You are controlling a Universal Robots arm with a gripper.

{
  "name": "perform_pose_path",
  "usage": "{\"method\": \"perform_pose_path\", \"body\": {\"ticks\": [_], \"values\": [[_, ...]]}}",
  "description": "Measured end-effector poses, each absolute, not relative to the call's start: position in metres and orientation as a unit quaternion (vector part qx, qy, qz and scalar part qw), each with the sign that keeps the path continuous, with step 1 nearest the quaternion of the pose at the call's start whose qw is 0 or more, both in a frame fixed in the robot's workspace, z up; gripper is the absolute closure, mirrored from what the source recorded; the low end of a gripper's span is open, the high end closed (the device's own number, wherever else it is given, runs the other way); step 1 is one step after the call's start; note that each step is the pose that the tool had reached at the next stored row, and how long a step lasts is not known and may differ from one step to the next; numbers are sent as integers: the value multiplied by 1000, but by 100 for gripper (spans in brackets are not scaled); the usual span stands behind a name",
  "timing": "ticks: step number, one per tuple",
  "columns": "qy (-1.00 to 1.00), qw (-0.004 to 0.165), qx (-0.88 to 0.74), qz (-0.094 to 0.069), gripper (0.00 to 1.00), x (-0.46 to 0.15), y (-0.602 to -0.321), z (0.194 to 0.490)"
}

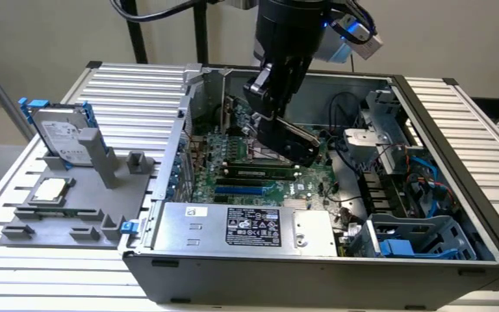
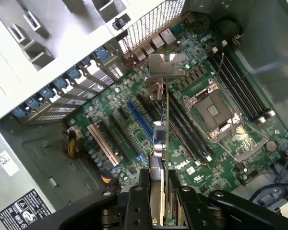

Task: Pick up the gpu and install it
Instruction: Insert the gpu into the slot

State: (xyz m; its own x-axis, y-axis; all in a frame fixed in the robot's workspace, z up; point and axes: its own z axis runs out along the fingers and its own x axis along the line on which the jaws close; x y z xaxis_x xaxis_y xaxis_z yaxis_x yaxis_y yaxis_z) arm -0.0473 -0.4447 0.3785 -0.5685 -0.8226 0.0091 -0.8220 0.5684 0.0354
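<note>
Green gpu (image 2: 160, 139) seemingly clamped edge-on within tool (image 2: 159, 184).

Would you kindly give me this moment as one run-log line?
gripper: shut on gpu | gpu: held edge-on above motherboard, inside open case, not seated

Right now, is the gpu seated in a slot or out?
Out: the hand grips the gpu edge-on above the motherboard, tilted in the exterior view, not down in any slot.

surface: ribbed metal table (image 1: 132, 91) | on it: open computer case (image 1: 336, 276), grey holder tray (image 1: 59, 224), seemingly plastic
</note>
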Motion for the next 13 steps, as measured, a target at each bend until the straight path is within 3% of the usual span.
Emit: {"method": "perform_pose_path", "body": {"ticks": [13], "values": [[-814,14,581,-12,100,-47,-445,364]]}}
